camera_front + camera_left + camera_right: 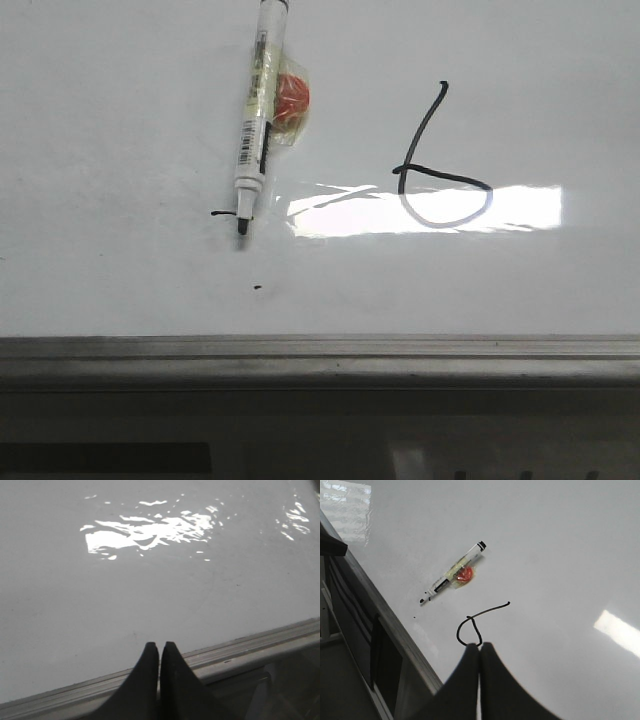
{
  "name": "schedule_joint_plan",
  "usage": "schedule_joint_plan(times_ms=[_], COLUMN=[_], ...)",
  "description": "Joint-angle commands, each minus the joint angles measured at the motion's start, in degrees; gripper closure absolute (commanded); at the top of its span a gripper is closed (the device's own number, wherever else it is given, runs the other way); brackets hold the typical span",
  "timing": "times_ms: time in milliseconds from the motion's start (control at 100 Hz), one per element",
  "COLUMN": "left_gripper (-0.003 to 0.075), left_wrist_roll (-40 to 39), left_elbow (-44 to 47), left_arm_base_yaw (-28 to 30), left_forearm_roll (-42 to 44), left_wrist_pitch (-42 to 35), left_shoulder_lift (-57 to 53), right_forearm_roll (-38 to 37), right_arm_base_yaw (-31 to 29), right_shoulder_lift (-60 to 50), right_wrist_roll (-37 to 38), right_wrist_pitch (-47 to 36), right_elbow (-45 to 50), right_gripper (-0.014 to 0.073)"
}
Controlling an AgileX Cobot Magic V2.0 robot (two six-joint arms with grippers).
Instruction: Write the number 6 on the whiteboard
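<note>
The whiteboard (120,90) fills most of the front view, with a grey metal edge strip at the near side. The number 6 (437,170) is drawn on it in thin black line, right of the middle; it also shows in the right wrist view (472,625). A white marker (256,110) lies uncapped on the board left of the 6, with an orange blob in clear wrap beside it; it also shows in the right wrist view (454,573). My left gripper (159,645) is shut and empty above the board's edge strip. My right gripper (480,646) is shut and empty, just in front of the 6's loop.
A short black dash (222,213) lies by the marker's tip and a tiny black speck (258,288) below it. Bright rectangular glare (430,210) crosses the 6's loop. The grey edge strip (320,350) runs along the board's near side, with darker structure below it.
</note>
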Motion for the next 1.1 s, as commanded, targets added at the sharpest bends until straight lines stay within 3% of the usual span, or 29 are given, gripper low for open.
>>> schedule_joint_plan(times_ms=[0,800,880,960,1090], left_gripper=[0.0741,0.0741,0.0741,0.0741,0.0741], left_wrist_roll=[-1.73,-1.73,-1.73,-1.73,-1.73], left_elbow=[1.31,1.31,1.31,1.31,1.31], left_arm_base_yaw=[0.27,0.27,0.27,0.27,0.27], left_forearm_roll=[0.11,-0.5,-0.5,-0.5,-0.5], left_wrist_pitch=[-3.24,-3.02,-3.02,-3.02,-3.02], left_shoulder_lift=[-1.45,-1.45,-1.45,-1.45,-1.45], right_forearm_roll=[-1.12,-1.12,-6.11,-8.88,-8.78], right_arm_base_yaw=[-0.3,-0.3,-0.3,-1.87,-11.58], right_shoulder_lift=[0.82,0.82,0.82,0.82,1.26], right_wrist_roll=[-0.12,-0.12,-0.12,0.76,12.91], right_wrist_pitch=[-4.25,-3.86,-2.81,-10.57,-26.79], right_elbow=[-1.31,-1.31,0.18,4.29,12.92], right_gripper=[0.0659,0.0659,0.0659,0.0659,0.0659])
